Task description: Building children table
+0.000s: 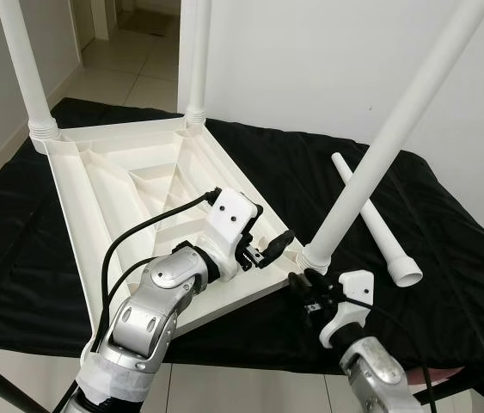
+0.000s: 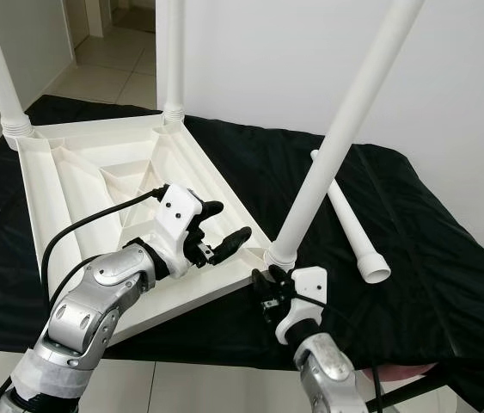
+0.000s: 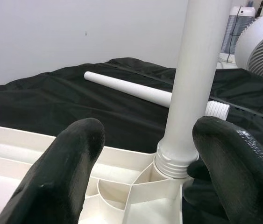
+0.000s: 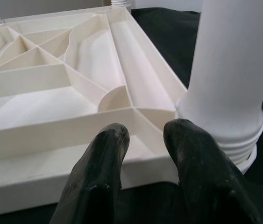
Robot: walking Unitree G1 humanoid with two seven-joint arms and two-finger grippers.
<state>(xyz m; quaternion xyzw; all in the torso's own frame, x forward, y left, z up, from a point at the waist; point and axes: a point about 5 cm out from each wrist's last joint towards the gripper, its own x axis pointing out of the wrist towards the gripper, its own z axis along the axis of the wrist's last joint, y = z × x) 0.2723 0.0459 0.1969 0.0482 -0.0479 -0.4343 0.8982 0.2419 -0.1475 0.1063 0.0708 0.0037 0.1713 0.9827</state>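
1. Three white plastic legs are standing in the upturned white ribbed plastic tabletop, which lies underside-up on the black cloth-covered table. It spreads out beyond both sets of fingers, towards the far wall.

2. One leg matters here: the leaning white tube leg seated in the near corner socket. Its long axis rises from that socket, straight ahead of the fingers, and tilts up and off to the robot's right.

3. The loose fourth white leg lies flat on the cloth beyond the seated leg, well apart from both grippers, wide end towards the robot.

4. Left gripper reaches in over the tabletop's rim, its fingers spread wide. From its wrist camera the leg's threaded base sits just ahead, nearer one finger than the other, and not touched as far as I can see.

5. Right gripper sits low at the near edge, just beside the socket. Its fingers are a little apart with nothing between them; the leg's collar stands just off to one side of the tips.

6. Both are close, but the right one is already low beside the leg's collar, so I'd judge it better placed to close on the base and straighten it, while the left is still higher up and further back.
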